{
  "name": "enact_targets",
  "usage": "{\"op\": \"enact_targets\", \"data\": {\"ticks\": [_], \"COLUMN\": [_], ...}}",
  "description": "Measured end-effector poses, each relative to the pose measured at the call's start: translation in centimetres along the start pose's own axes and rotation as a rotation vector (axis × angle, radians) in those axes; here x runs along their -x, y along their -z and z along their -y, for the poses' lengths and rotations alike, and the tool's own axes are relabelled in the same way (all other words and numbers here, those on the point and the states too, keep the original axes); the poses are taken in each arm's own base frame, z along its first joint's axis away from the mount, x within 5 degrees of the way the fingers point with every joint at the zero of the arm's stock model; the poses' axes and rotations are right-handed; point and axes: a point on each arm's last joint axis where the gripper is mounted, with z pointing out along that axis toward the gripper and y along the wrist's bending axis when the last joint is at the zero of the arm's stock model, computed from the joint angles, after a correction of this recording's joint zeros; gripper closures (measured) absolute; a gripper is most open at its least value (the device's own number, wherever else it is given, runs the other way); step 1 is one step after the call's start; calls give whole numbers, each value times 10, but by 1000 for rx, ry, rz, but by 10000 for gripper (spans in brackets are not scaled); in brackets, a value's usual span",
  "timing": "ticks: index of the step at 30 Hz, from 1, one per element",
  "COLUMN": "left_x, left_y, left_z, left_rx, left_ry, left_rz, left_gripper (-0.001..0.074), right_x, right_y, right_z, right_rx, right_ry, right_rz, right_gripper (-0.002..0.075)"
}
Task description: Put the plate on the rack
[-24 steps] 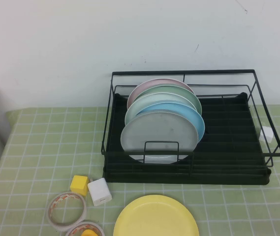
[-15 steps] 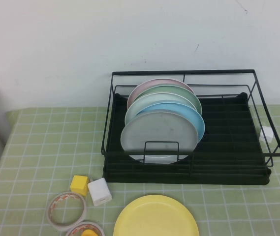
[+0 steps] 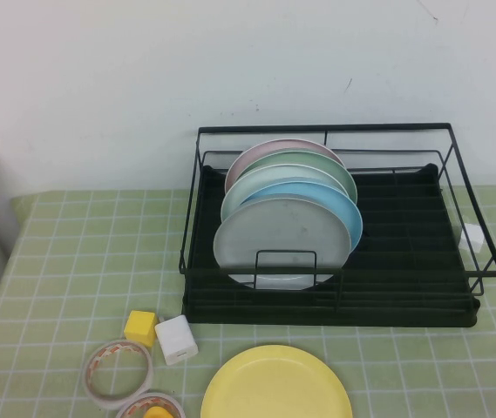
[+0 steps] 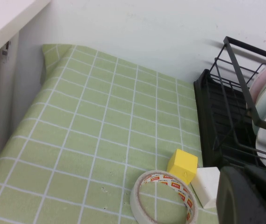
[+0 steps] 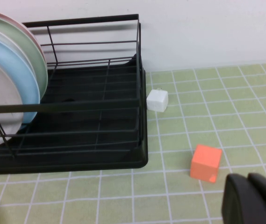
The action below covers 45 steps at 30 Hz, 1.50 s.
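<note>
High view: plate lies flat on the green checked cloth at bottom centre, cut by the frame edge, just in front of the rack. Five plates stand on edge in the rack's left half, grey-white one foremost. Left of the plate: white block, yellow cube, tape roll. No arm shows here.

Left wrist view: left gripper, dark bulk at lower right, above the cloth beside tape, cube and rack corner; fingers shut, holding nothing.

Right wrist view: right gripper at lower right, near an orange cube; small white block touches the rack's side. Fingers shut, holding nothing.
</note>
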Motion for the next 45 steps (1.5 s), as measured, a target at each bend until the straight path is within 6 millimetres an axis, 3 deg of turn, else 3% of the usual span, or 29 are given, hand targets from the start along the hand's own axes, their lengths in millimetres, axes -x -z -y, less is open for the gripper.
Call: {"op": "enact_targets", "data": {"ticks": [17, 19, 21, 23, 25, 35, 38, 42, 45], "left_x": [0, 1, 6, 12, 17, 24, 35, 73, 101], "left_y": [0, 0, 1, 2, 2, 4, 11, 20, 10], "left_z": [1, 5, 11, 14, 14, 11, 25, 51, 64], "left_rx": [-10, -60, -149, -210, -238, -248, -270, -240, -150], "left_ry": [44, 264, 650, 903, 982, 932, 702, 354, 132], "left_rz": [2, 12, 31, 57, 105, 200, 132, -19, -199], "left_gripper": [738, 738, 738, 738, 738, 738, 738, 738, 738], "right_x": [0, 0, 0, 0, 0, 0, 0, 0, 0], "right_y": [0, 0, 0, 0, 0, 0, 0, 0, 0], "right_z": [0, 0, 0, 0, 0, 0, 0, 0, 0], "right_rx": [-1, -1, -1, -1, -1, -1, -1, -1, -1], "right_ry": [1, 1, 1, 1, 1, 1, 1, 1, 1], "right_rz": [0, 0, 0, 0, 0, 0, 0, 0, 0], "right_gripper": [728, 728, 728, 728, 728, 728, 728, 728, 728]}}
